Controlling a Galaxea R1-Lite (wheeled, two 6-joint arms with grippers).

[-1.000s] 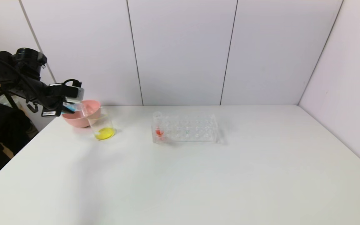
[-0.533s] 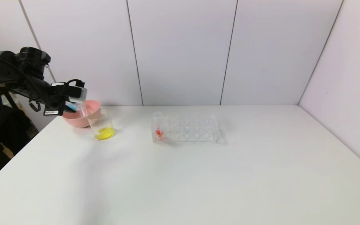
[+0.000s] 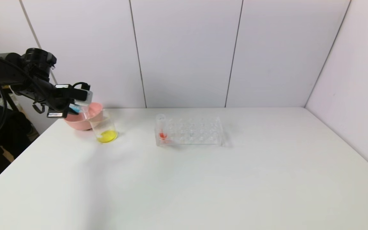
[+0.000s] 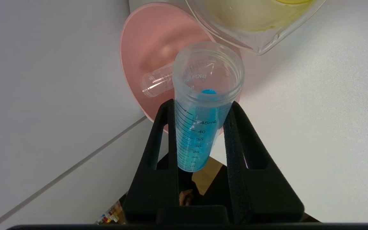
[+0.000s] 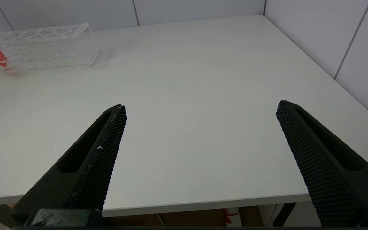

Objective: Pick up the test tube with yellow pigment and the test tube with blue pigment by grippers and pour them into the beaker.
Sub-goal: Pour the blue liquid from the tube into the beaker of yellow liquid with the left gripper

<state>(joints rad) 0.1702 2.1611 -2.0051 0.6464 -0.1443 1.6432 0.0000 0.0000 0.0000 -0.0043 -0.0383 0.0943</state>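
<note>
My left gripper is shut on the test tube with blue pigment. It holds the tube tilted over, mouth toward the beaker, above the pink bowl. Blue liquid spreads along the tube's wall. The beaker stands on the table beside the bowl with yellow liquid at its bottom; its lip shows in the left wrist view. An empty clear tube lies in the pink bowl. My right gripper is open and empty above the table's near edge, out of the head view.
A clear tube rack stands mid-table with a red-orange-liquid tube at its left end; the rack also shows in the right wrist view. The white table ends at wall panels behind and on the right.
My left gripper has moved a little to the right toward the beaker with the blue tube in it. The right arm has not visibly moved.
</note>
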